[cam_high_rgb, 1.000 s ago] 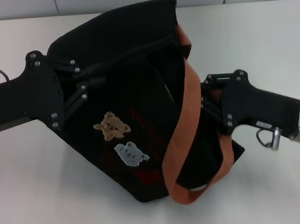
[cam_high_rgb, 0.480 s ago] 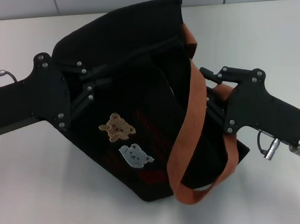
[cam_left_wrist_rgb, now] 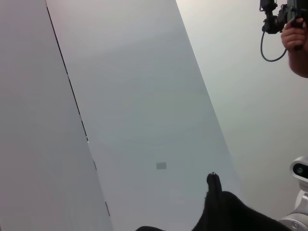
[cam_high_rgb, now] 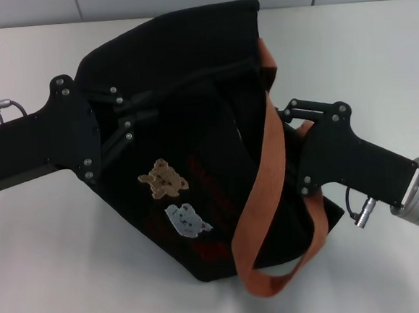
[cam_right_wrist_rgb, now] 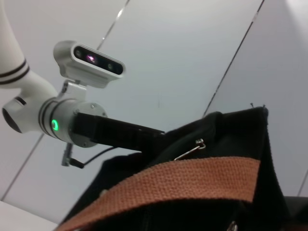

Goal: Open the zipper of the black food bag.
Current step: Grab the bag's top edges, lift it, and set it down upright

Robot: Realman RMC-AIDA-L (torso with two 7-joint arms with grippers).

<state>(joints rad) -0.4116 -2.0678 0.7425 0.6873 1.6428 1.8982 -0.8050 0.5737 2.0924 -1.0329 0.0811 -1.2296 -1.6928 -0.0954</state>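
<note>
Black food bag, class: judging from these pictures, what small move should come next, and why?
Probably the right gripper should move up to the rim's right end to take hold. The left gripper is at the black food bag rim's far end, and the bag's mouth gapes only slightly.

Black food bag (cam_high_rgb: 194, 150), boxy fabric with orange-brown straps, a brown and a pale grey bear patch and red lettering, sits tilted between the left claw (cam_high_rgb: 144, 111) and right claw (cam_high_rgb: 284, 132). Zipper (cam_high_rgb: 210, 73) runs along the top rim, beside the right claw's fingers.
</note>
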